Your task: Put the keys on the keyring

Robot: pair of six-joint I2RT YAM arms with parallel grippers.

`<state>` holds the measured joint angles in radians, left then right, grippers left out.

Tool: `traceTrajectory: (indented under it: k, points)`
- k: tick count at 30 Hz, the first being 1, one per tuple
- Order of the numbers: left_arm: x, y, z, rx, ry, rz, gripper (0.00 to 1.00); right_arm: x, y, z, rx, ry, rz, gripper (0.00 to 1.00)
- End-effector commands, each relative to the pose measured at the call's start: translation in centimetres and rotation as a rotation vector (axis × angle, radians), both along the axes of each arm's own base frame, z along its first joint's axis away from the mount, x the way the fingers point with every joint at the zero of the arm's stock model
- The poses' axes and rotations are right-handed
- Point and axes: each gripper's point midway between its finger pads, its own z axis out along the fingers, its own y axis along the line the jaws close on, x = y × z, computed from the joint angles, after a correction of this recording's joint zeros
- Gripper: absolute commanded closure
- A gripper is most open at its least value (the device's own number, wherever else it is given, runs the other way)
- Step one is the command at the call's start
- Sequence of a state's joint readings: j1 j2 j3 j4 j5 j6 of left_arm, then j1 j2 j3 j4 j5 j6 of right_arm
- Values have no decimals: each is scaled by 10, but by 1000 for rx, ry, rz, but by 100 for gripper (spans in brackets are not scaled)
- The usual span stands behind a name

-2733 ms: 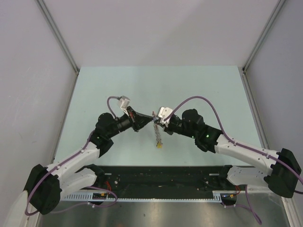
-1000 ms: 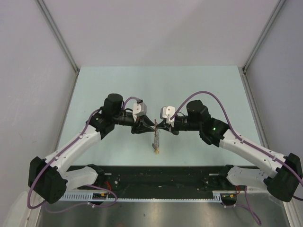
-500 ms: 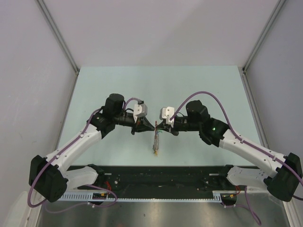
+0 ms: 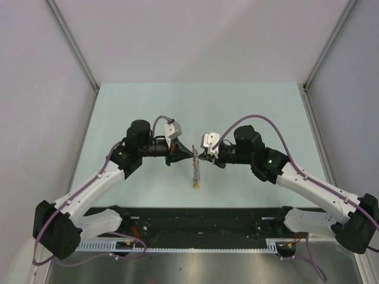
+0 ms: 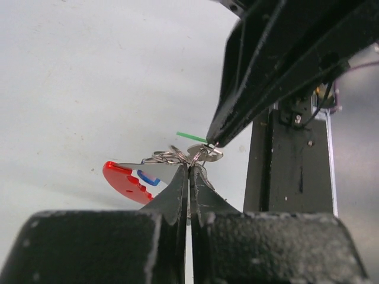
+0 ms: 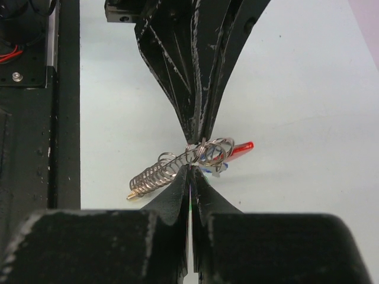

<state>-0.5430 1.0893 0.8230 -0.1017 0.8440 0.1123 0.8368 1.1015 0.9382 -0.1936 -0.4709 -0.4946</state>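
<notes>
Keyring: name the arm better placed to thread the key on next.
Left, probably: the right gripper pinches the coiled keyring itself; the left gripper, shut on that ring, only steadies it.

Table [image 4: 148, 100]: upper half of frame lies open. Centre: left gripper [image 4: 192, 155], right gripper [image 4: 198, 156] (tip to tip) and hanging keyring [image 4: 196, 171] bar passage. Bottom: black rail [image 4: 201, 220].

Robotics lab enclosure: plain white panel walls [image 4: 195, 35], aluminium corner posts [image 4: 74, 44], pale green tabletop [image 4: 237, 106]
</notes>
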Motion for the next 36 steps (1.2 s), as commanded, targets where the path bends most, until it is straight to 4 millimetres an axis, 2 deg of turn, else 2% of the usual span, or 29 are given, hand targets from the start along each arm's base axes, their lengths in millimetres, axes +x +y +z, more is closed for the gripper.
traceTrajectory:
  k: [1,6,8,9,11,12,14,17,19,20,21,22,23,24,25,27,28,30,31,34,36]
  points:
    - [18,0,37,-149,-14,155,100,-3,0,17,9,-28,-15,100]
    - [26,0,55,-267,12,233,100,-4,11,12,25,-8,-7,100]
    - [31,3,55,-282,12,269,100,1,14,13,37,-10,-25,100]
    - [33,4,56,-288,9,289,94,7,13,14,39,-17,-54,100]
    - [39,11,61,-299,-16,346,77,16,12,16,55,-16,-91,100]
    - [41,15,62,-300,-25,369,61,26,7,17,59,-18,-129,100]
    - [47,27,69,-306,-57,440,45,41,1,20,77,-4,-189,100]
    - [55,46,76,-299,-88,534,29,67,-12,24,95,2,-280,100]
    - [60,58,80,-295,-93,596,23,85,-20,32,108,-6,-337,100]
    - [63,65,75,-275,-82,633,17,95,-22,30,97,-9,-370,100]
    - [66,75,81,-279,-96,685,15,109,-30,30,96,-14,-419,100]
    - [68,82,82,-277,-100,721,13,120,-33,41,111,-30,-453,100]
    - [69,88,77,-252,-95,751,8,137,-41,36,98,-27,-516,100]
    - [70,99,83,-255,-118,804,5,148,-47,39,107,-22,-555,100]
    - [72,107,82,-243,-122,841,2,165,-61,44,120,-29,-616,100]
    - [73,130,80,-219,-128,958,0,191,-74,59,170,-60,-697,100]
    - [71,137,74,-192,-115,986,0,205,-90,62,194,-56,-758,100]
    - [71,161,80,-193,-136,1106,0,221,-106,68,237,-61,-826,100]
    - [68,169,76,-170,-129,1134,0,229,-120,65,254,-35,-872,100]
    - [56,183,74,-147,-145,1174,0,234,-135,40,238,81,-933,100]
    - [49,189,69,-137,-142,1185,0,228,-145,5,170,172,-969,99]
